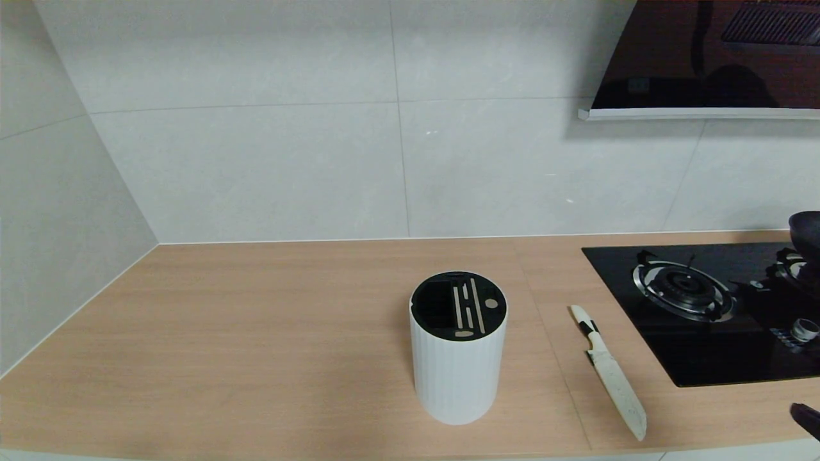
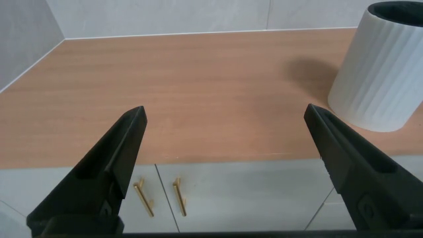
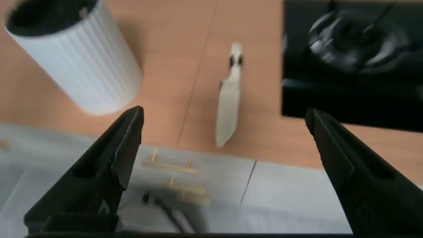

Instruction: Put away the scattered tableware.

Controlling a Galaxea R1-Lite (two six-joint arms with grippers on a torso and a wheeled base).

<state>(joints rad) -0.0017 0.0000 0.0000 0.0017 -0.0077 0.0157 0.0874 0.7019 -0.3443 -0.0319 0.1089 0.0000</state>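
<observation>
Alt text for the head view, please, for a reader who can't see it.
A white ribbed cylindrical holder with a black slotted top stands upright on a light wooden countertop. A pale white-handled knife lies flat to its right, apart from it, beside a black glass gas hob.

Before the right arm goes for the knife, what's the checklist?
1. Right gripper open: ok.
2. Left gripper open, apart from the holder: ok.
3. Knife flat on the counter, nothing on it: ok.
4. Knife apart from the stove: ok.
5. Holder upright, slotted top facing up: ok.
6. Which slot fits the blade: cannot tell.
</observation>
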